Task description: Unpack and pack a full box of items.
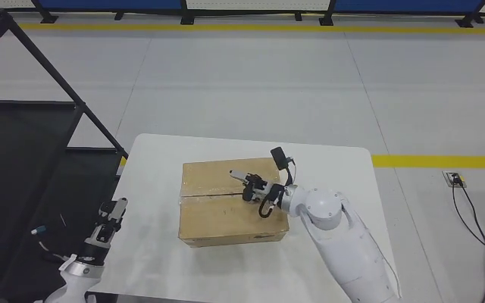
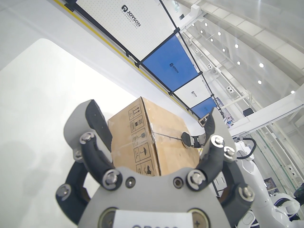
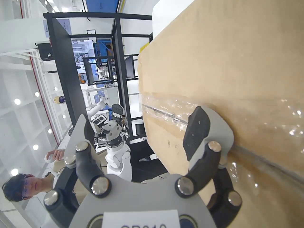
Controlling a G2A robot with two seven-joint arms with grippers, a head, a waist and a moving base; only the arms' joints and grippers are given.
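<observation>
One cardboard box (image 1: 231,201) sat closed near the middle of the white desk (image 1: 333,174). Its top flaps met along a seam (image 1: 227,195) covered with clear, crinkled tape (image 3: 166,113).

The right end effector (image 1: 244,184) hung over the box top, toward the desk's right edge. Its jaws stood apart, and one dark pad (image 3: 197,131) lay close against the cardboard beside the seam. Whether the pad actually touched could not be told. The white arm behind it crossed the desk from the near right corner.

The left end effector (image 1: 114,212) was at the desk's left edge, near the near left corner and well apart from the box. Its jaws were also spread wide and held nothing.

A black metal frame (image 1: 68,98) stood on the floor just beyond the desk's left edge. A yellow line (image 1: 424,160) ran across the floor past the right edge, with a floor socket (image 1: 453,179) and its cable beside it.

The box's end face carried a column of black handling symbols (image 2: 140,138) in square frames. Blue and white wall panels (image 2: 133,17) beyond the far edge each bore a small dark logo.
</observation>
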